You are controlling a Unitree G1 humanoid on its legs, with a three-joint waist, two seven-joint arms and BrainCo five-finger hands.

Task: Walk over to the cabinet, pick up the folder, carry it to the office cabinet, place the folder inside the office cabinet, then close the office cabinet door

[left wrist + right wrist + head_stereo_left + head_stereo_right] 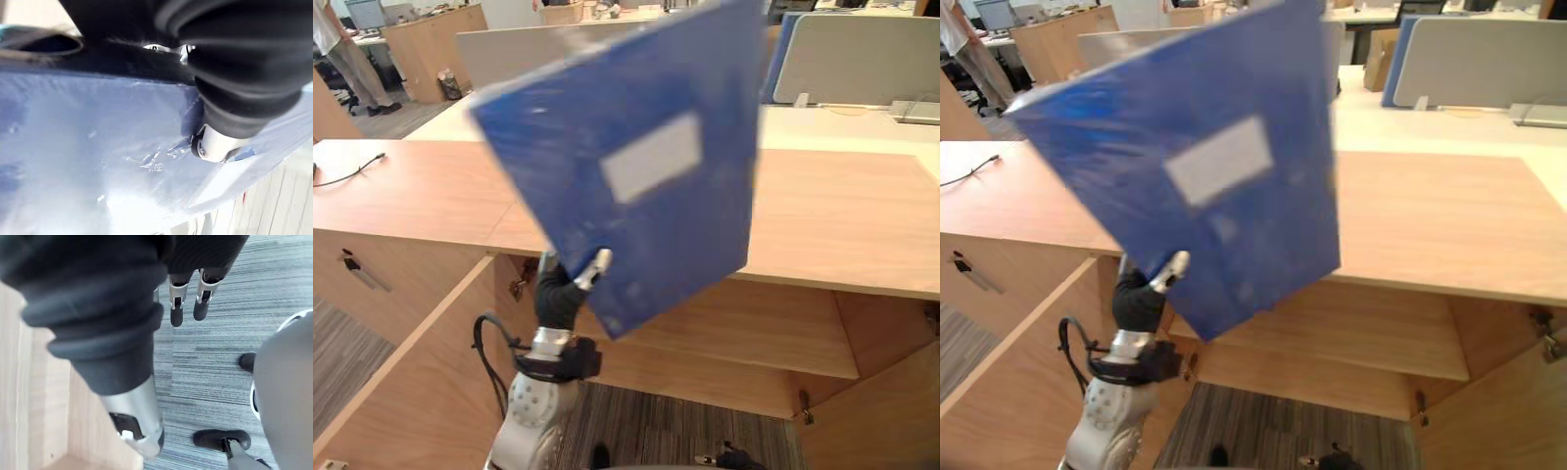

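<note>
A blue folder (636, 166) with a white label is held up, tilted, in front of the wooden cabinet's top (842, 215). My left hand (558, 294) grips its lower corner from below, with the thumb (593, 266) pressed on the front face. In the left wrist view the folder's glossy cover (98, 161) lies right against the hand. Below the top, the office cabinet's inside shelf (754, 333) is in sight. My right hand (177, 303) hangs over the grey carpet with straight fingers and holds nothing.
The cabinet's left door (421, 372) stands swung out beside my left arm, and the right door (891, 411) is out at the lower right. A black cable (352, 174) lies on the top at the left. Grey desk partitions (857, 59) stand behind. A person (342, 49) stands far left.
</note>
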